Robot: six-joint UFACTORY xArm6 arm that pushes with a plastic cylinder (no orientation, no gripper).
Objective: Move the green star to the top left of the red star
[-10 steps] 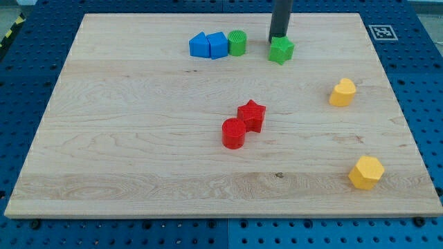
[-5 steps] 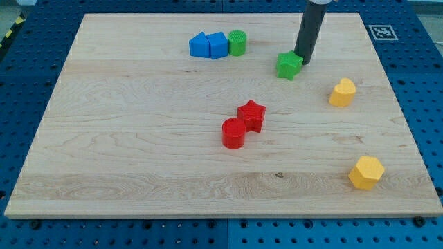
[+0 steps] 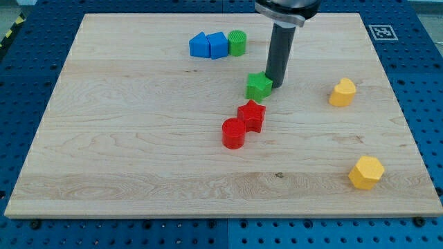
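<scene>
In the camera view, a pale wooden worktop [image 3: 138,138] lies on a blue perforated base [image 3: 21,104]. The dark rod comes down from the view's top, and my tip [image 3: 275,85] rests on the worktop, touching the green star [image 3: 259,86] on that block's right side, slightly toward the view's top. The rod is a plain pushing tool with nothing that opens or closes, so it grasps nothing; it only presses against the block's edge.

The green star sits just above the red star [image 3: 252,115] in the view, with no strip of wood showing between them. It lies almost straight above the red star, a touch to the view's right rather than to its left.

The red star touches a red cylinder [image 3: 234,133], which lies at its lower left. Near the view's top, two blue blocks [image 3: 208,45] stand side by side, touching, with a green cylinder [image 3: 237,43] just beside them on the right. At the view's right, a yellow block [image 3: 342,92] sits well apart from the rod, and a yellow hexagon-like block [image 3: 365,172] lies near the lower right corner. A printed square marker [image 3: 381,32] sits on the blue base, just right of the worktop's top right corner.
</scene>
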